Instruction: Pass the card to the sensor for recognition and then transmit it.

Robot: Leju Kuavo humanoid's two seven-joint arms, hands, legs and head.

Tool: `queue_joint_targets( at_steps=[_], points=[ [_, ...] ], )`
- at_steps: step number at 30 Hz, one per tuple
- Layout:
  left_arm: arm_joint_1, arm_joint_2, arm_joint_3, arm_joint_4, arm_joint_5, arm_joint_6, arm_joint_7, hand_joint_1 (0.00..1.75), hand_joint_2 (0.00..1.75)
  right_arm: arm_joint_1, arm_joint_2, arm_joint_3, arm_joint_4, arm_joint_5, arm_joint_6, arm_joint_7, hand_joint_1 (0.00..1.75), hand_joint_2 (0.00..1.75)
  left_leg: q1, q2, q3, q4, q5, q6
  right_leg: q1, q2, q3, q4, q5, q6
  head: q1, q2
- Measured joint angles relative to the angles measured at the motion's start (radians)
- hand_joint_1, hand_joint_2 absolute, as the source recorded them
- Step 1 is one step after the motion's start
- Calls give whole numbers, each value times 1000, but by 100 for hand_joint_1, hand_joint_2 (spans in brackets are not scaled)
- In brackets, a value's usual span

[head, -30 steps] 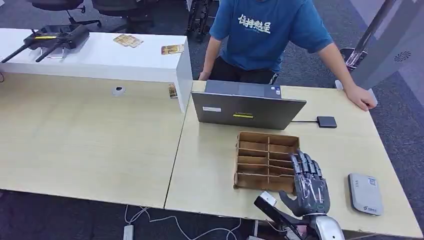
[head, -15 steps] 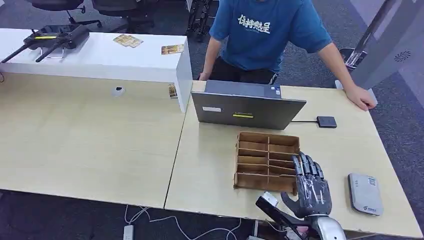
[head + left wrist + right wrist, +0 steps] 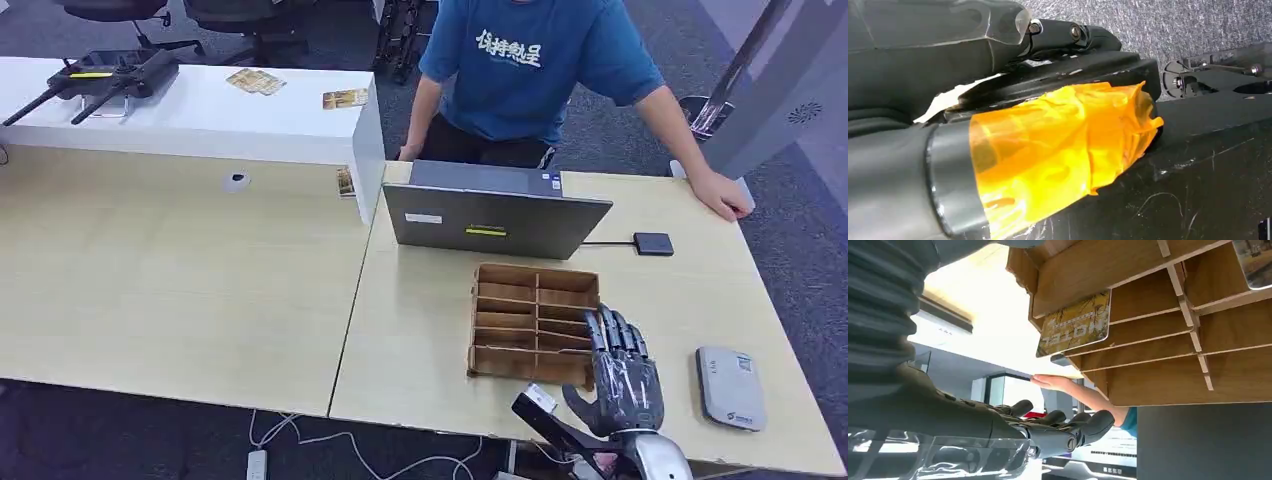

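While the right hand (image 3: 624, 378) hovers at the near right corner of the wooden slotted rack (image 3: 533, 322), its fingers (image 3: 612, 335) are extended and slightly spread, holding nothing; the fingertips overlap the rack's near right edge in the head view, and contact cannot be confirmed. Seen from the right wrist, the same fingers (image 3: 1068, 432) lie straight beside the rack (image 3: 1158, 340), and a card (image 3: 1075, 323) printed with the word HOTEL stands in one of its compartments, projecting past the dividers. Part of a second card (image 3: 1255, 262) shows in another compartment. The left hand (image 3: 998, 145) appears in its wrist view, wrapped in orange tape; whether its fingers are open or closed cannot be told. Right of the rack, apart from the hand, a grey card reader (image 3: 731, 387) lies flat on the table (image 3: 420, 330). Beyond the rack stands an open laptop (image 3: 495, 215), with a small dark hub (image 3: 653, 243) to the right of the laptop. Behind the laptop is a person in a blue shirt (image 3: 530, 65), one hand (image 3: 725, 195) resting on the table's far right edge.
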Motion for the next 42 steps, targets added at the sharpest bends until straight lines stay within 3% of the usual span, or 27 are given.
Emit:
queue_joint_targets(
  at_steps=[23, 24, 25, 26, 27, 32, 42],
  points=[
    [0, 0, 0, 0, 1, 0, 0, 0, 0, 9, 0, 0, 0, -10, 3, -9, 2, 175, 0, 0, 0, 0, 0, 0, 0, 0, 0, 0, 0, 0, 0, 0],
    [0, 0, 0, 0, 1, 0, 0, 0, 0, 10, 0, 0, 0, -11, 3, -9, 23, 175, 0, 0, 0, 0, 0, 0, 0, 0, 0, 0, 0, 0, 0, 0],
    [0, 0, 0, 0, 1, 0, 0, 0, 0, 11, 0, 0, 0, -12, 3, -10, 72, 175, 0, 0, 0, 0, 0, 0, 0, 0, 0, 0, 0, 0, 0, 0],
    [0, 0, 0, 0, 1, 0, 0, 0, 0, 12, 0, 0, 0, -14, 5, -10, 141, 175, 0, 0, 0, 0, 0, 0, 0, 0, 0, 0, 0, 0, 0, 0],
    [0, 0, 0, 0, 1, 0, 0, 0, 0, 13, -1, 0, 0, -16, 7, -10, 164, 175, 0, 0, 0, 0, 0, 0, 0, 0, 0, 0, 0, 0, 0, 0],
    [0, 0, 0, 1, 1, 0, 0, 0, 0, 18, -5, 0, 0, -23, 18, -10, 175, 175, 0, 0, 0, 0, 0, 0, 0, 0, 0, 0, 0, 0, 0, 0],
    [0, 0, 0, 1, 1, 0, 0, 0, 0, 22, -22, 0, -15, -38, 39, -7, 175, 175, 0, 0, 0, 0, 0, 0, 0, 0, 0, 0, 0, 0, 0, 0]
  ],
)
